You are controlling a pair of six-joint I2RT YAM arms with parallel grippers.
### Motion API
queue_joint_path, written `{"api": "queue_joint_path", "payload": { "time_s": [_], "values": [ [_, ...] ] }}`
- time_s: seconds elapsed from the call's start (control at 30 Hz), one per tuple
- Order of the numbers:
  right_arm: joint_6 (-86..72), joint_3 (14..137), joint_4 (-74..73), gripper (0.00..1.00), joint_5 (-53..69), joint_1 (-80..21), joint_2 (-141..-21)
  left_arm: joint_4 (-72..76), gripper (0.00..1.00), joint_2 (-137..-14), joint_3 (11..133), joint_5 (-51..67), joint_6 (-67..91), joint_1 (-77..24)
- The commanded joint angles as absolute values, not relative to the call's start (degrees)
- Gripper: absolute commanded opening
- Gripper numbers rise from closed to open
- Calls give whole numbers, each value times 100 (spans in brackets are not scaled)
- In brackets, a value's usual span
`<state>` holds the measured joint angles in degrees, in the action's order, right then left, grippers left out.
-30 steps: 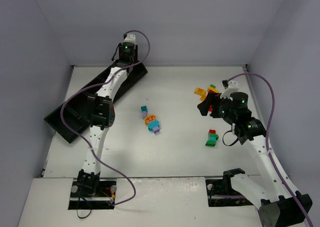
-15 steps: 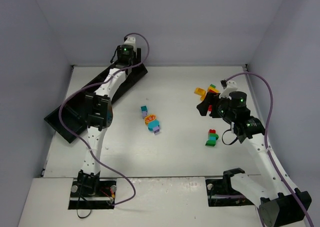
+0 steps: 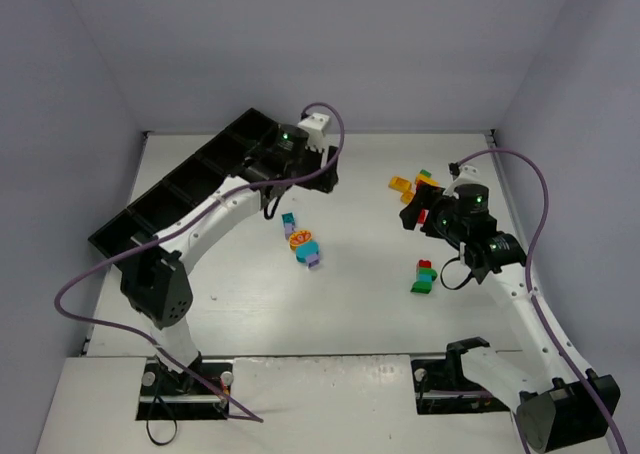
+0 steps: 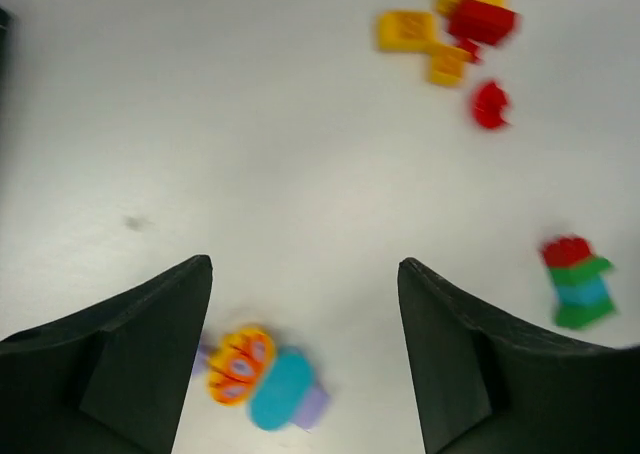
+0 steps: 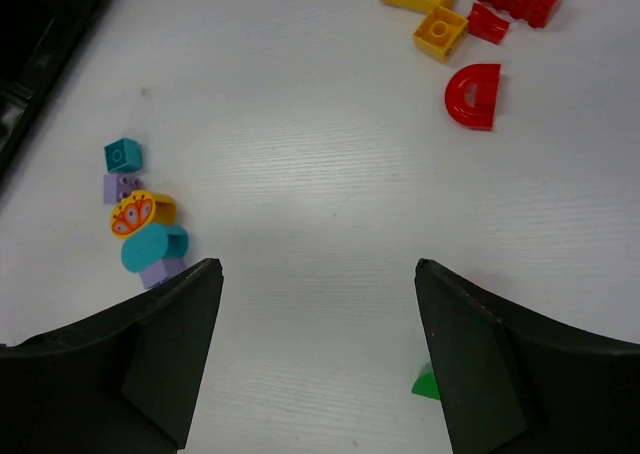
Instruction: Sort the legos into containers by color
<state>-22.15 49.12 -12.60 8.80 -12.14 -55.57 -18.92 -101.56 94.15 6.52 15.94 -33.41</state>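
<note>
- The black tray [image 3: 160,206] has five square boxes, and I see no brick in any of them. The boxes are dark inside, so I cannot be fully sure.
- All the legos [image 5: 441,32] I can see lie on the white table [image 3: 360,314], outside the tray.
- Nearest to the tray is a small teal brick [image 3: 288,217]. Just beside it, a bit farther from the tray, is the middle bunch [image 3: 305,246]. It has an orange piece, a teal piece and lilac bits, and some are stuck together.
- Much farther from the tray is the far pile [image 3: 415,182], with yellow, red and green bricks.
- Also far from the tray is a little stack [image 3: 424,276] of red, teal and green bricks stuck together.
- The left gripper [image 4: 305,264] hangs over the table close by the tray's far end, on the side where the middle bunch is. Its two fingers are spread wide and hold nothing.
- The right gripper [image 5: 318,264] is well away from the tray, near the far pile. Its fingers are spread wide too, with nothing between them.
- So I think the sorting has hardly begun, or not at all. Every brick needs to be picked up and put in a box with its own color.
- The stuck-together bricks have mixed colors, so I think they need pulling apart first.
</note>
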Motion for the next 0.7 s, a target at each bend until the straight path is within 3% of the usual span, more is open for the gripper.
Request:
{"api": "queue_joint_path", "payload": {
  "time_s": [0.0,0.37,0.53,0.67],
  "values": [
    [-2391,5018,-1344,74,264,-1108,-5633,-1749,69,-9563,8687,1002,2449,-3690],
    [-2233,5133,-1574,65,491,-1028,-6547,-2302,69,-8535,7261,387,3287,-3700],
    [-2197,5159,-1477,65,738,-1247,-6750,-2689,69,-8604,7400,-165,3216,-3630],
    [-2285,5080,-1258,66,835,-1397,-6838,-2891,62,-9008,7646,-473,3436,-3262]
  ]
}}
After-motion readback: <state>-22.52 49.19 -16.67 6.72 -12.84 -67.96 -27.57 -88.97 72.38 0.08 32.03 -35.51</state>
